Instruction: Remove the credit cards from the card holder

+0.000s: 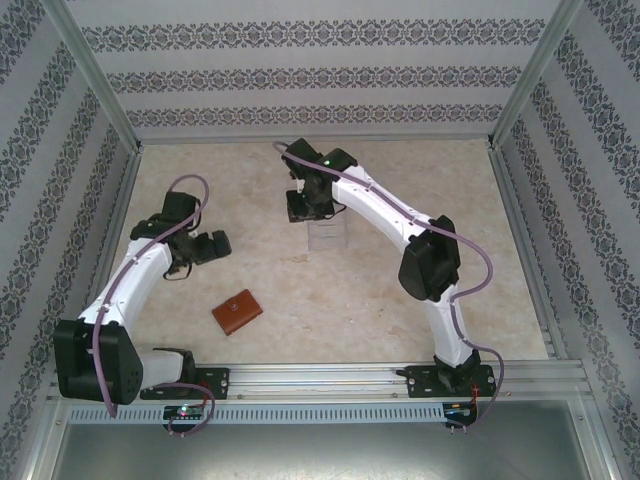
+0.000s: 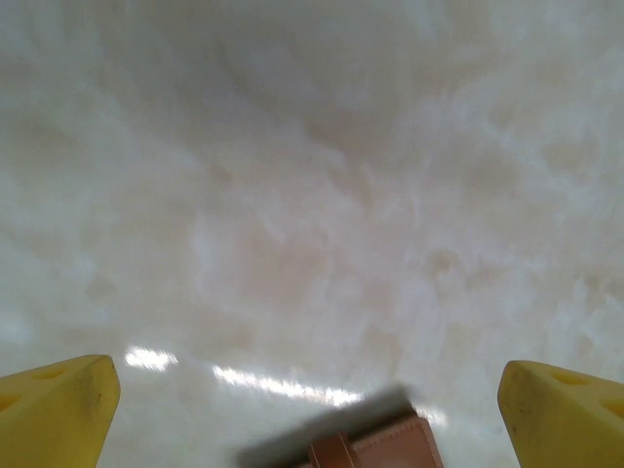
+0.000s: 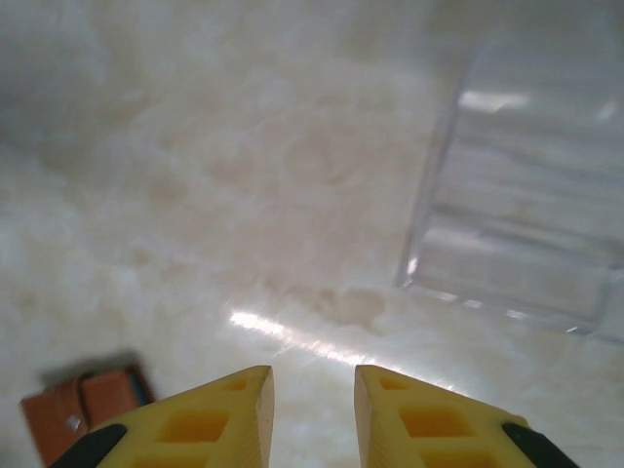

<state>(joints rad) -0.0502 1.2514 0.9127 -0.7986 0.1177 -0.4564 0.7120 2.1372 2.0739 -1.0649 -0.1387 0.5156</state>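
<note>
Two arms reach out over a pale marbled table (image 1: 420, 300). The wallet (image 1: 237, 312) is brown leather, folded shut, lying flat on the near side of the table, left of centre and nearer the left arm's base than the right's.

The left gripper (image 1: 208, 247) sits beyond the wallet and a bit to the left, apart from it. Its jaws are spread wide with nothing between them. In the left wrist view the yellow fingertips (image 2: 58, 409) sit at both bottom corners with bare table between. The wallet edge and its strap tab poke in at the bottom, blurred.

The right gripper (image 1: 303, 207) is further back near the middle of the table, just beside a clear plastic rack (image 1: 328, 236) and well apart from the wallet. In the right wrist view its jaws are slightly parted, with table showing through a narrow gap, gripping nothing. The rack is at upper right there, clear of the fingers, and the wallet is small at lower left. I cannot tell whether the rack holds anything; it is too blurred.
</note>
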